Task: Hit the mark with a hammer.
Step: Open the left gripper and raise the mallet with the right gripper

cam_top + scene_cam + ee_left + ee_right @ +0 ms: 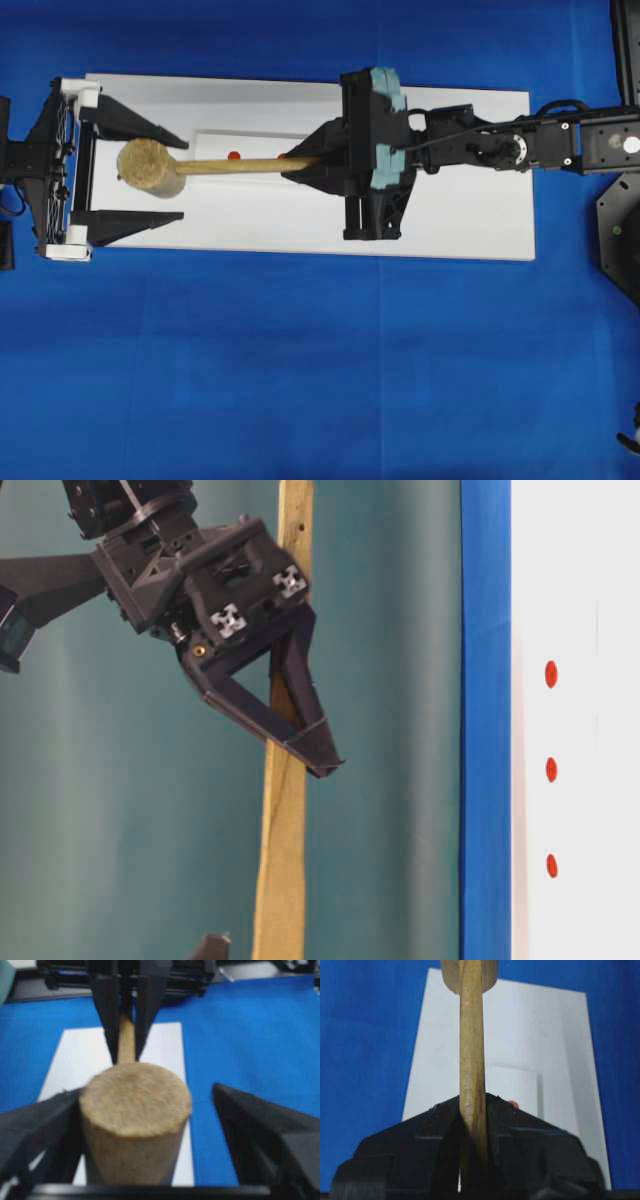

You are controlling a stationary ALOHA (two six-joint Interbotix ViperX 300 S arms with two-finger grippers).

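The hammer hangs level over the white board, head to the left, handle running right. My right gripper is shut on the far end of the handle; the pinch shows in the right wrist view and the table-level view. My left gripper stands open around the head, whose side lies against one finger with a wide gap to the other. Three red dots sit in a row on the white block; the mark looks slightly largest.
The white board lies on a blue cloth. In the overhead view one red dot shows beside the handle, another is half hidden by the right fingers. A black stand sits at the right edge.
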